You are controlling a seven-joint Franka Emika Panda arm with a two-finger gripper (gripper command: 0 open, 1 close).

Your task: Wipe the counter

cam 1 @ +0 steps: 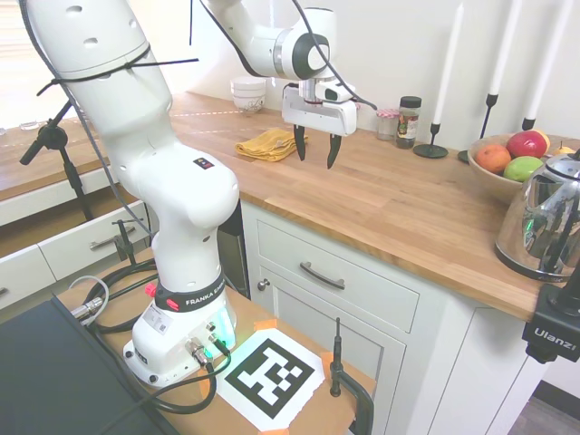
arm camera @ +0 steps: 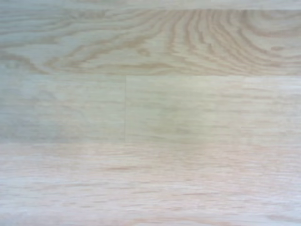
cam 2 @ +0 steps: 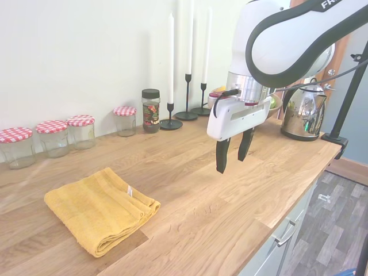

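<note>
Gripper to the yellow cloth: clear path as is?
Probably yes. The gripper hangs open and empty above bare counter; the folded yellow cloth lies flat and alone, with nothing between them. The jars stand back by the wall.

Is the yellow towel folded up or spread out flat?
Folded. The yellow towel lies on the counter in stacked layers, with doubled edges showing.

Wooden counter [cam 2: 230, 207], folded yellow towel [cam 2: 98, 210] (jars [cam 2: 54, 137] behind)

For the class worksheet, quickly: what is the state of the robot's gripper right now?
Gripper: open, holding nothing, hanging above the counter, apart from the folded yellow cloth.
</note>
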